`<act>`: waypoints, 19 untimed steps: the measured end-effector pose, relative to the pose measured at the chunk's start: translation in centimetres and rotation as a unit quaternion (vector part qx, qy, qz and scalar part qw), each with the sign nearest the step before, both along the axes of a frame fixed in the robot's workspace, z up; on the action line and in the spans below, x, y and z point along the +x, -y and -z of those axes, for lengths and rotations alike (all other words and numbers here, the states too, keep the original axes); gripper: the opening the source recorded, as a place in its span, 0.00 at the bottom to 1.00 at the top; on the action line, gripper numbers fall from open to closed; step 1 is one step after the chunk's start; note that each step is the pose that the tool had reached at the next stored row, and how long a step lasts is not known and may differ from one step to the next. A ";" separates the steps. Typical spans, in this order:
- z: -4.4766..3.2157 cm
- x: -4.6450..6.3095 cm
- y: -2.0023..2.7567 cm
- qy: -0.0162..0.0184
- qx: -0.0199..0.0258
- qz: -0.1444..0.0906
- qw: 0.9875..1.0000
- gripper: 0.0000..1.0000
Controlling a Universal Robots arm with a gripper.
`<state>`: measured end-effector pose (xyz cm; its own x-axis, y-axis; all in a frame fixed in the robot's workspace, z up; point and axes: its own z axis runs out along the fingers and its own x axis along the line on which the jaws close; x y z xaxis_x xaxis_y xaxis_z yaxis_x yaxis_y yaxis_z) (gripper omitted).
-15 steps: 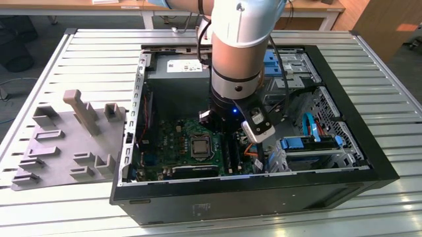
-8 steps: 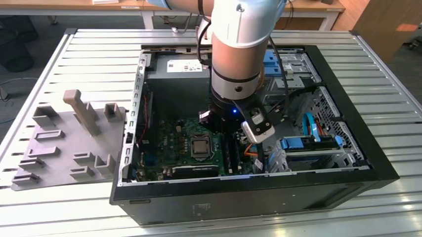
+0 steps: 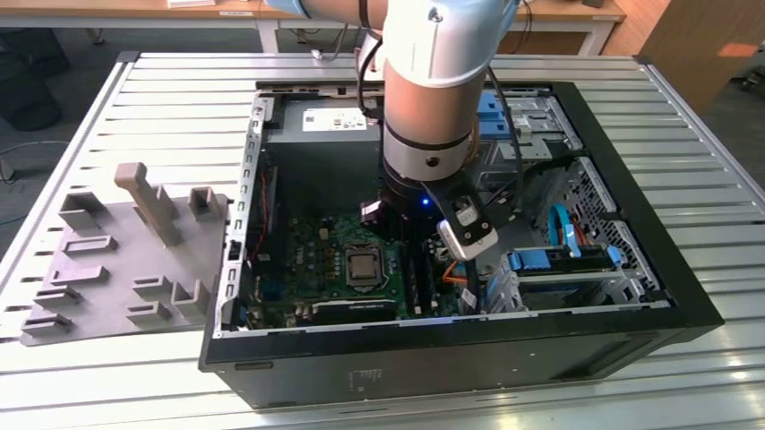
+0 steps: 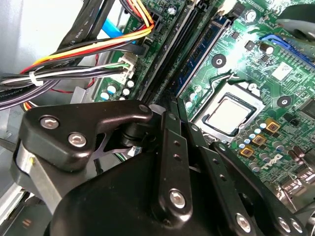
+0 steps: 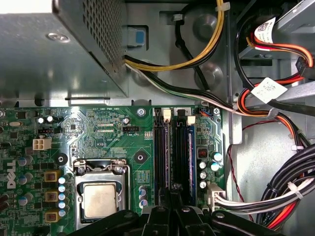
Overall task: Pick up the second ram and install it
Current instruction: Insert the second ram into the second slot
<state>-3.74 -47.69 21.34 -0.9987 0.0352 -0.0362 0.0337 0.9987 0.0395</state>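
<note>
1. The computer case (image 3: 669,296) lies open on a slatted table (image 3: 179,107). The processor socket (image 3: 362,264) sits near the middle of its floor and serves as the landmark here.
2. The robot arm (image 3: 436,81) reaches straight down into the case, just to the exterior view's right of the socket.
3. A grey holder tray (image 3: 120,269) rests outside the case, well apart from the socket on the exterior view's left.
4. The green motherboard (image 5: 98,128) surrounds the socket on all sides.
5. The gripper (image 5: 172,194) hangs low over the board just beside the socket. Its claw is narrow, with the fingers (image 4: 172,147) drawn close together. Their tips are hidden, so I cannot tell whether they pinch anything.
6. The long black slots (image 5: 162,147) run beside the socket, between it and the bundled cables (image 5: 275,196).
7. A dark green-blue stick, which I take for the second ram (image 5: 190,157), stands on edge in the slot farthest from the socket. It is just beside the claw, and whether they touch I cannot tell.
8. Judged from its look, the stick is light, thin and stiff. It is also fragile at its chips and contact edge. It is best held or pressed along the bare top edge, evenly, never twisted.
</note>
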 end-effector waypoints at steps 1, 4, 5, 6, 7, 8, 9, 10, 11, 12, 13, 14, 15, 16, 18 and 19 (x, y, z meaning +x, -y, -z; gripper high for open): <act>0.00 0.0 0.00 0.000 0.000 0.000 1.000 0.11; 0.04 0.0 0.00 0.000 0.000 0.000 1.000 0.19; 0.03 0.0 0.00 0.000 0.000 0.000 1.000 0.19; 0.02 0.0 0.00 0.000 0.000 0.000 1.000 0.19; 0.03 0.0 0.00 0.000 0.000 0.000 1.000 0.19; 0.03 0.0 0.00 0.000 0.000 0.000 1.000 0.19; 0.03 0.0 0.00 0.000 0.000 0.000 1.000 0.19; 0.03 0.0 0.00 0.000 0.000 0.000 1.000 0.19; 0.04 0.0 0.00 0.000 0.000 0.000 1.000 0.19; 0.00 0.0 0.00 0.000 0.000 0.000 1.000 0.19; -0.15 0.0 -0.01 0.000 0.000 0.000 1.000 0.19; -0.38 0.0 -0.01 0.000 0.000 0.000 1.000 0.19; -0.64 0.0 0.00 0.000 0.000 0.000 1.000 0.19; -0.86 0.0 0.00 0.000 0.000 0.000 1.000 0.19; -1.42 0.0 0.00 0.000 0.000 0.000 1.000 0.19; -1.72 0.0 0.00 0.000 0.000 0.000 1.000 0.19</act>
<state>-3.75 -47.69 23.05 -0.9987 0.0352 -0.0362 0.0338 0.9987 0.0394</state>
